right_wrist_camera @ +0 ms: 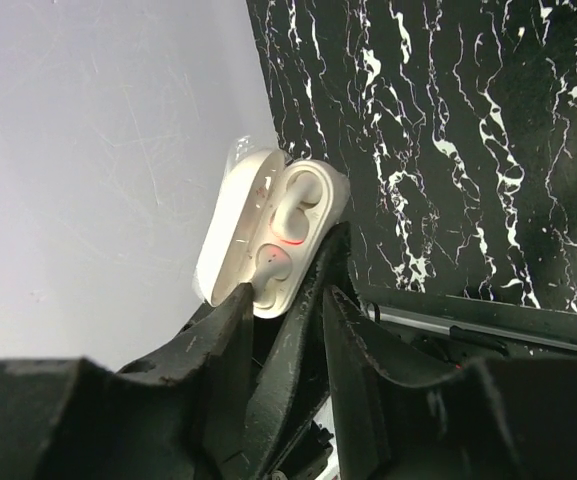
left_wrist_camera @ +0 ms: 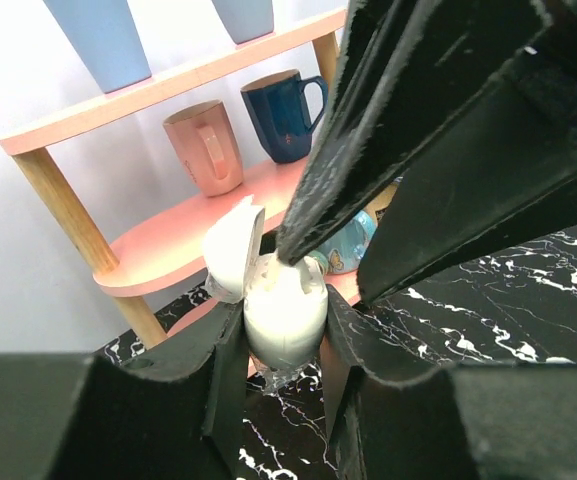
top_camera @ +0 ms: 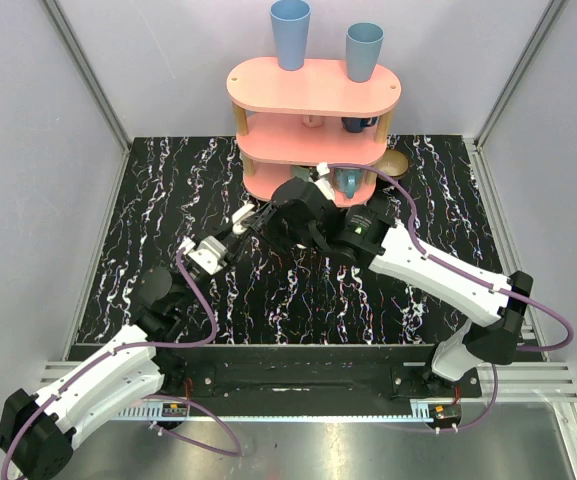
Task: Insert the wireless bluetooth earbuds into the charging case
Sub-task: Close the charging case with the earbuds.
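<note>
A fixed camera high behind both arms looks down on the whole black white-veined marble table [top_camera: 168, 200] and pink three-tier wooden shelf [top_camera: 313, 85], while both wrist cameras peer closely past the left claw [left_wrist_camera: 283, 345] and right claw [right_wrist_camera: 283, 310] at one shared small white glossy oval charging case [left_wrist_camera: 283, 305], the left facing that shelf.

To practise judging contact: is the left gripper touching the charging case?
Touching. In the left wrist view the left gripper clamps the white charging case between its two fingers, which press against both its sides with no gap.
</note>
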Motion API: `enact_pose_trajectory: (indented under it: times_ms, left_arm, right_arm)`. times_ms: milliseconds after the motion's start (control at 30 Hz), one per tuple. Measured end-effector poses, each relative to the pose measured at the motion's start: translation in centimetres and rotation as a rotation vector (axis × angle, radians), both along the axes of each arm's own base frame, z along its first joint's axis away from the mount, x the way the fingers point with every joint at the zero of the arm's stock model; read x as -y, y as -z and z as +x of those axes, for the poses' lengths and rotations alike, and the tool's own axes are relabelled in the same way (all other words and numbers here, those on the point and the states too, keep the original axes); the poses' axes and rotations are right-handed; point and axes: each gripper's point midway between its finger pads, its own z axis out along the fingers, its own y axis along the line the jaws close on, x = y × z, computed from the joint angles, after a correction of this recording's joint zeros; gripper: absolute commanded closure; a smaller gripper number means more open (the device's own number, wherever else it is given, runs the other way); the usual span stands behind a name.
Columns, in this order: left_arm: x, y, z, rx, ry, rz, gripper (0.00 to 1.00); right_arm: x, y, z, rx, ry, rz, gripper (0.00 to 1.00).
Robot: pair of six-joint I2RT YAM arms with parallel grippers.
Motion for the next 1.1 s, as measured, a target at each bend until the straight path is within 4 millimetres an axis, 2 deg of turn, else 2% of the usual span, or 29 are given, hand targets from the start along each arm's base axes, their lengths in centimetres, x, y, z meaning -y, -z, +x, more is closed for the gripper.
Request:
enact_pose_trajectory:
  times_ms: [233,500,600,900,1100]
  left_arm:
    - [0.0,-0.7,-0.1,0.002,0.004,-0.037,1.00]
    - [0.1,-0.4,0.2,-0.032,0.003,-0.065,1.00]
    - [0.1,-0.5,0.2,-0.045,0.009,-0.085,1.00]
    - [-0.1,-2.3,-1.2,-0.045,0.059,-0.178,1.00]
    - [0.1,-3.3,-2.5,-0.056,0.119,-0.235,1.00]
  right_arm:
    - [1.5,-0.9,-0.2,0.062,0.002,0.014,0.57]
    - [3.0,-2.3,-1.0,0.238,-0.062,0.072,0.43]
    - [3.8,-2.9,-1.4,0.314,-0.082,0.092,0.41]
    - [5.7,-6.8,-2.8,0.614,-0.199,0.057,0.43]
    - [6.1,-6.8,-3.2,0.744,-0.286,-0.049,0.45]
